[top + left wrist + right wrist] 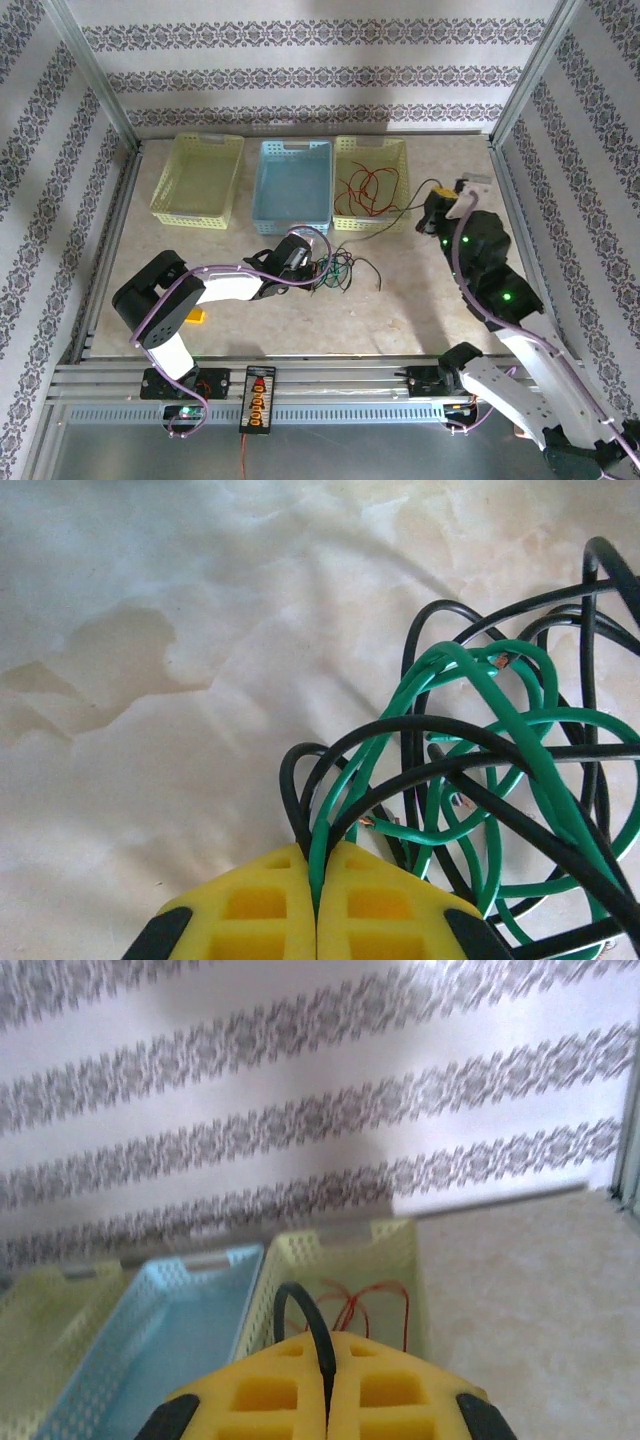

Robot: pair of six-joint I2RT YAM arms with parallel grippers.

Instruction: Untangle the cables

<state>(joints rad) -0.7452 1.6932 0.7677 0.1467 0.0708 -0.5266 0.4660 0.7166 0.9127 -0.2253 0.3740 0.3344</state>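
Left pincer (318, 880), nearest the lens, clenched on green and black strands; right pincer (327, 1385) clenched on one black wire (291, 1287).
Cables (335, 268) sit knotted on the desk (420, 300) at centre frame, just below the blue basket (295, 146); red wires (365, 188) lie in the yellow basket (395, 150) to its right. One strand trails rightward toward the raised right arm (490, 270). I judge them light, limp and springy, snagging at crossings, so take a single strand near a free end. Open desk lies lower right; basket rims and frame posts (520, 90) bound upper and side edges.
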